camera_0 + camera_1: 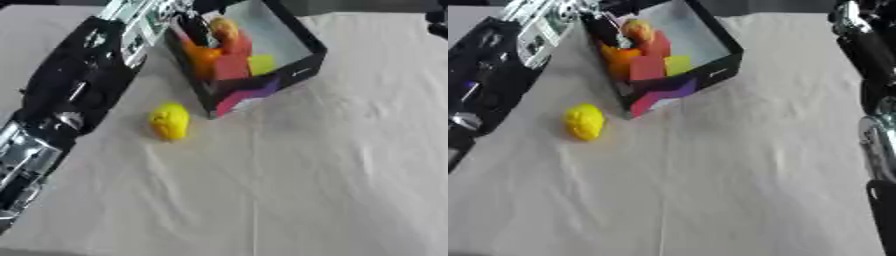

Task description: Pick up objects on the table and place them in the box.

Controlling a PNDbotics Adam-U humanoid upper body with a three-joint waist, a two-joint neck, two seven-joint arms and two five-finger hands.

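A black box (302, 67) with a pale inside stands at the top centre on the white cloth. It holds a red block (232, 66), a yellow block (262, 64), an orange piece (203, 57) and a rounded orange-yellow thing (224, 27). My left arm runs up the left side, and my left hand (194, 29) is inside the box, right beside the orange-yellow thing; whether it holds it is unclear. A lumpy yellow object (170, 121) lies on the cloth just left of the box's near corner. My right hand (852, 17) shows dark at the top right, away from the box.
My right forearm (877, 100) runs down the right edge of the right eye view. The box's near corner (236, 100) carries a purple and pink pattern. The wrinkled white cloth (289, 190) covers the whole near table.
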